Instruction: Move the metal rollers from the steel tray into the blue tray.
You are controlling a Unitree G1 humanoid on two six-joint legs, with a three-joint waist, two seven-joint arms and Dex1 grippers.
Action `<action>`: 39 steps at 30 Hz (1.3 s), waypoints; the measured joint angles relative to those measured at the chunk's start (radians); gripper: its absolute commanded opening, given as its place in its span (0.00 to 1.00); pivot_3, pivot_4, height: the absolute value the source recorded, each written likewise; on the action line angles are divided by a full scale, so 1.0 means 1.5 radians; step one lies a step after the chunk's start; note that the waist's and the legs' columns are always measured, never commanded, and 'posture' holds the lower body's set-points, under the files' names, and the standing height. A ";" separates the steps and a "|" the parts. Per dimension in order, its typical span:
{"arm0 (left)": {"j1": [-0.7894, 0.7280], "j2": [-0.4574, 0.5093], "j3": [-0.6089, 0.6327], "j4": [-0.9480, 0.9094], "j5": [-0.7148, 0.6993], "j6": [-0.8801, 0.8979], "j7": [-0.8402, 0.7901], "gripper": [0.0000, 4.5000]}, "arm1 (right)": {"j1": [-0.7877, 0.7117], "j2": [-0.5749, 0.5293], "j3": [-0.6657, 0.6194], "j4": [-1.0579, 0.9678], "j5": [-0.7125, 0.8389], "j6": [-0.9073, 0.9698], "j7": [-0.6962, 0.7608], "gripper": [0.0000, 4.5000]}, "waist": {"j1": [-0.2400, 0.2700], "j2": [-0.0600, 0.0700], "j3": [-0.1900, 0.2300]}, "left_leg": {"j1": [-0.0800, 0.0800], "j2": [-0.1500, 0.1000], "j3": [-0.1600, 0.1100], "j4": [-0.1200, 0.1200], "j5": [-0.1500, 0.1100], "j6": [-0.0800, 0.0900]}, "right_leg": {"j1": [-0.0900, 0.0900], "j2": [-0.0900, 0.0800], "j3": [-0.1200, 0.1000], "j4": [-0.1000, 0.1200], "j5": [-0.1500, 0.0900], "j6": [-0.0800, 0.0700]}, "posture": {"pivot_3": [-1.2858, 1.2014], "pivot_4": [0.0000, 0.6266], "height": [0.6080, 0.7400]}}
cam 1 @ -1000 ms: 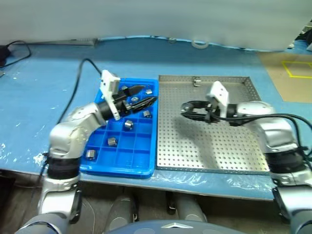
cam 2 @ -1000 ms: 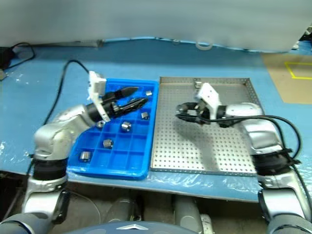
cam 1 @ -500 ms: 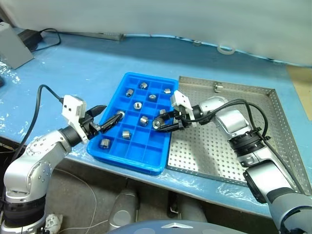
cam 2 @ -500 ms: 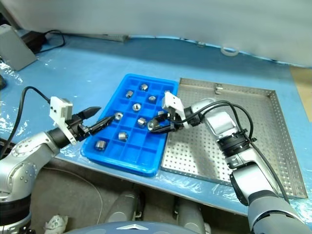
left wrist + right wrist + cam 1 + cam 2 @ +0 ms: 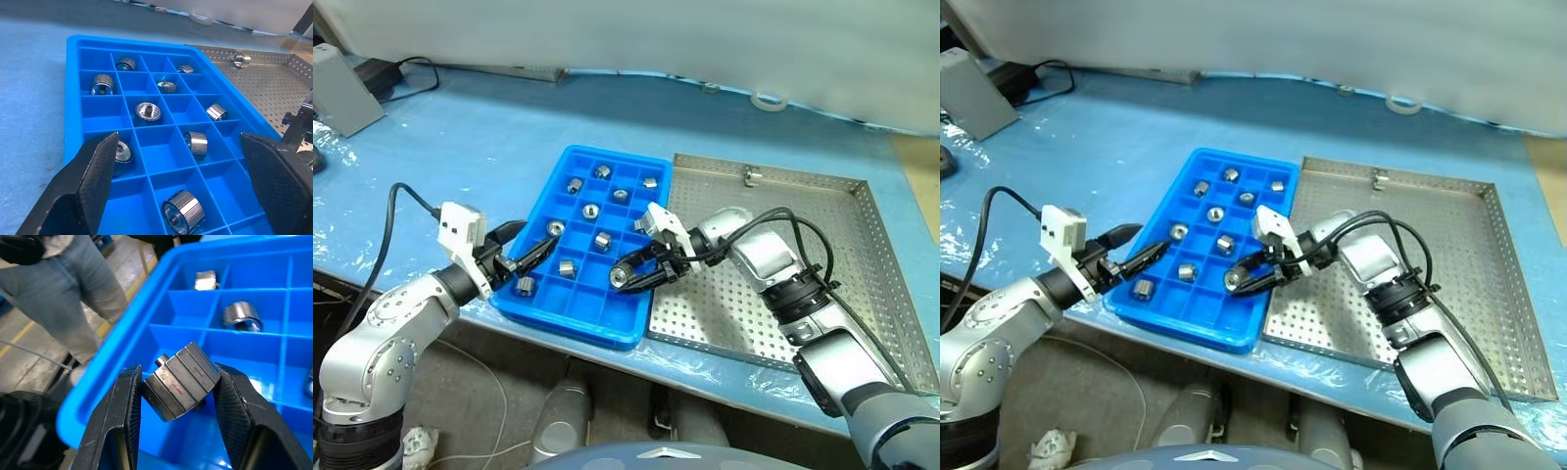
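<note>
No text, label, brand, number or sign can be read anywhere.

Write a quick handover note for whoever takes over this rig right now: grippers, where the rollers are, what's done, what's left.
Right gripper: shut on a metal roller, held over the blue tray's near compartments.
Left gripper: open and empty, at the blue tray's near left edge.
Done: ten rollers sit in blue tray compartments.
Left: set the held roller into a free compartment; one roller remains at the steel tray's far rim.
</note>
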 measured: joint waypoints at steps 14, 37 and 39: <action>-0.008 -0.013 -0.089 0.156 0.083 -0.140 -0.082 0.93 | -0.008 -0.033 -0.016 0.024 -0.036 -0.050 -0.003 0.87 | -0.004 0.000 0.000 | 0.001 0.000 0.000 0.000 0.000 0.000 | 0.000 0.000 0.000 0.000 0.000 0.000 | 0.60 0.24 1.00; -0.327 -0.105 -0.283 0.455 0.184 -0.221 -0.287 0.93 | 0.223 -0.243 -0.274 -0.251 0.058 0.088 -0.158 0.54 | -0.080 0.000 0.000 | 0.001 0.003 0.003 -0.005 0.001 -0.002 | 0.004 0.004 0.000 -0.006 -0.001 0.002 | 0.46 0.24 1.00; -0.330 -0.113 -0.287 0.454 0.187 -0.217 -0.288 0.93 | 0.235 -0.244 -0.273 -0.256 0.062 0.088 -0.162 0.39 | -0.081 0.000 0.000 | 0.001 0.005 0.003 -0.005 0.002 -0.002 | 0.004 0.005 0.000 -0.006 0.000 0.001 | 0.46 0.24 1.00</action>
